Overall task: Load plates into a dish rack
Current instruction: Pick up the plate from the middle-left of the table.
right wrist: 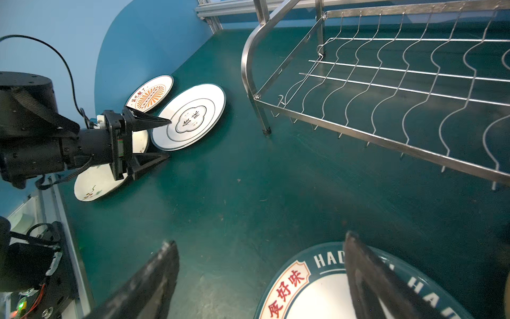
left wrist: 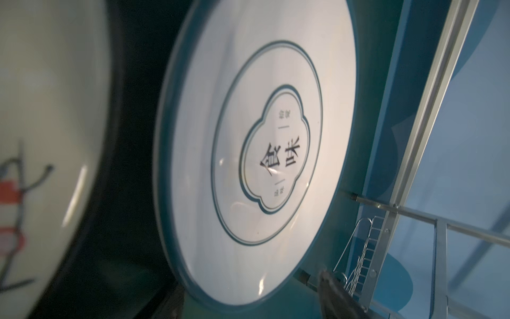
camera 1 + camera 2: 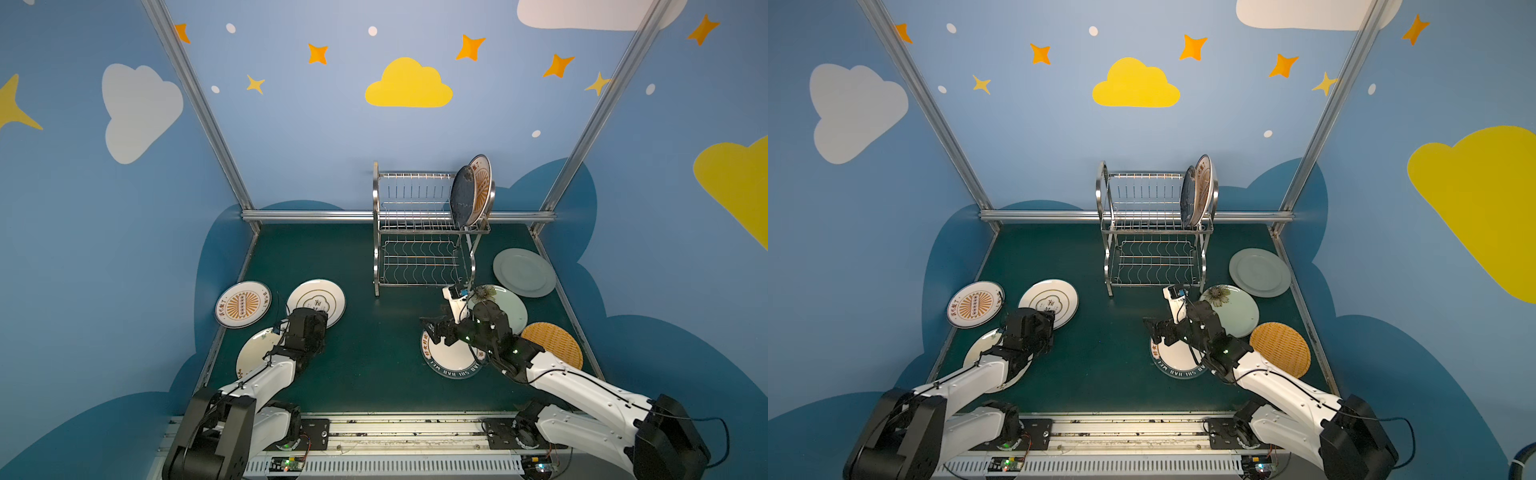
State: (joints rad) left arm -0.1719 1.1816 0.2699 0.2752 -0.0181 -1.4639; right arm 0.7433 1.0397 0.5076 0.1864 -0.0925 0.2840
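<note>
Here left claw [image 1: 167, 139] straddles white plate [image 1: 193, 116]

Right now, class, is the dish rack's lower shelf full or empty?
Empty: the lower shelf shows bare wavy wires; the two racked plates stand upright on the upper shelf.

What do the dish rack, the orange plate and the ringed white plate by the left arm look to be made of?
Dish rack: metal wire and tube, probably polished steel; bright, mirror-like shine.
Orange plate: fine basket-weave texture, matte; real wicker or printed plastic, cannot tell.
Ringed white plate: glossy, glazed ceramic or melamine; sharp light reflections on its face.
</note>
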